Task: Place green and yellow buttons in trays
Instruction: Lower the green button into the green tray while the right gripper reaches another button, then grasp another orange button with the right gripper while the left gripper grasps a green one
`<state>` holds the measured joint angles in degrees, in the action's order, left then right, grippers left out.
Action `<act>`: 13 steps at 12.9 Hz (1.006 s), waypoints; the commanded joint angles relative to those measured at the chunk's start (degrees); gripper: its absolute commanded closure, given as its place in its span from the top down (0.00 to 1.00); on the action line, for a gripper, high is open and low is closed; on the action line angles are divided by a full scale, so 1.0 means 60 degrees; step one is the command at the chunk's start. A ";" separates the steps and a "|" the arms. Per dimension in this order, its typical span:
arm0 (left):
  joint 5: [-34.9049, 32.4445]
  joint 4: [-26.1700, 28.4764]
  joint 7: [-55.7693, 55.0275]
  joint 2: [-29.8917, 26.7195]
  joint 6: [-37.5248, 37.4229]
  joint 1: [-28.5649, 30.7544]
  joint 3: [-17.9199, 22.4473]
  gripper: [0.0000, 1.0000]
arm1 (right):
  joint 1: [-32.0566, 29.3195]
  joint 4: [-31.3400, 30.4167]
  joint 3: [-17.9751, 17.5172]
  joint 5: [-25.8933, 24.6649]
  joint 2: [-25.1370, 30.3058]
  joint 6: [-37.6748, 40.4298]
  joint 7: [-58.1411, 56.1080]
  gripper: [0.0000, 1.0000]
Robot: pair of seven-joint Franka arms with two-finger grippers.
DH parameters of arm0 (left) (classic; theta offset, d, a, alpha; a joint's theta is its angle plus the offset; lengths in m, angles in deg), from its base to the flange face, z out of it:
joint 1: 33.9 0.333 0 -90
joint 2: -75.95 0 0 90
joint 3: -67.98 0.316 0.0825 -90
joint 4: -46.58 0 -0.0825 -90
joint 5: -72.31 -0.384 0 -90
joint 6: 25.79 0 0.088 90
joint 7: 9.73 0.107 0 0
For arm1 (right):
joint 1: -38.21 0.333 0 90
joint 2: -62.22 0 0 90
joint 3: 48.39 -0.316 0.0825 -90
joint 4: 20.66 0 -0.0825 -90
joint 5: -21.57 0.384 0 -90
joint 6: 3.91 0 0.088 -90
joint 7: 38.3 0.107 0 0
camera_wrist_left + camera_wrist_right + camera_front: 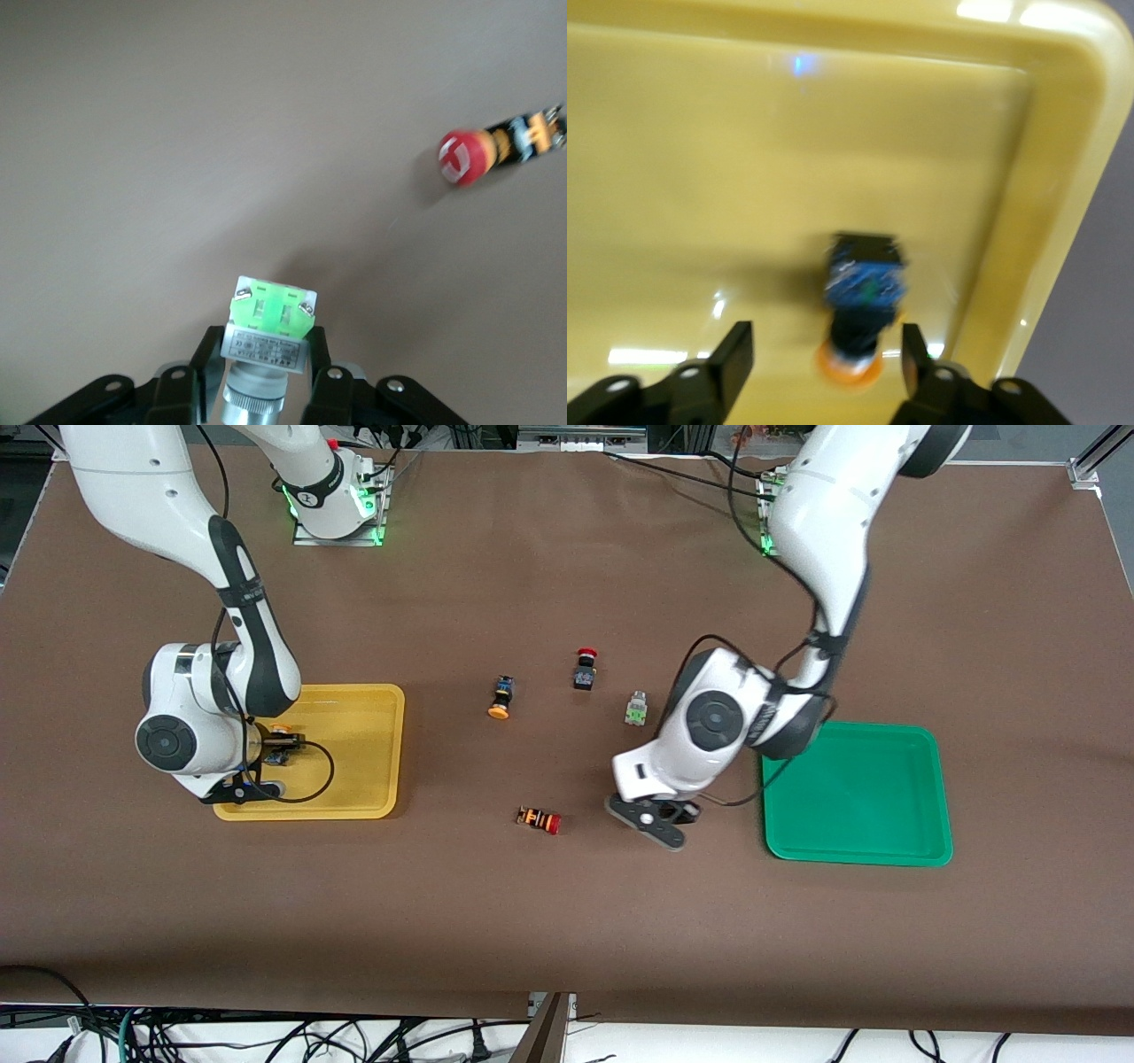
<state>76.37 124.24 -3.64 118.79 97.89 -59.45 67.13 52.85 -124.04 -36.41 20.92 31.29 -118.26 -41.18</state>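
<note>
My left gripper [266, 365] is shut on a whitish-clear button with a bright green part [269, 320], held over bare table between the orange-striped switch and the green tray [858, 850]. The gripper also shows in the front view [663, 817]. A second green button [635, 708] lies on the table. My right gripper [826, 356] is open over the yellow tray [372, 717]. A black-blue button with an orange-yellow cap [864, 297] lies in that tray between the fingers, apart from both; it also shows in the front view [281, 746]. Another yellow-capped button [501, 696] lies mid-table.
A black switch with a red cap [585, 668] lies beside the loose yellow button. An orange-striped switch with a red cap [539, 819] lies nearer the front camera and also shows in the left wrist view [496, 149]. Nothing lies in the green tray.
</note>
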 commanded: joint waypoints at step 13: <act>-0.0076 0.1311 0.4023 -0.0694 -0.2464 0.3468 -0.0488 1.00 | 0.1058 0.1058 -0.5057 -0.0038 -0.1406 -0.1124 0.9411 1.00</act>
<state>76.24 131.60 20.08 116.02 83.15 -38.43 64.49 58.28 -117.26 -66.23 21.19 24.89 -121.81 10.85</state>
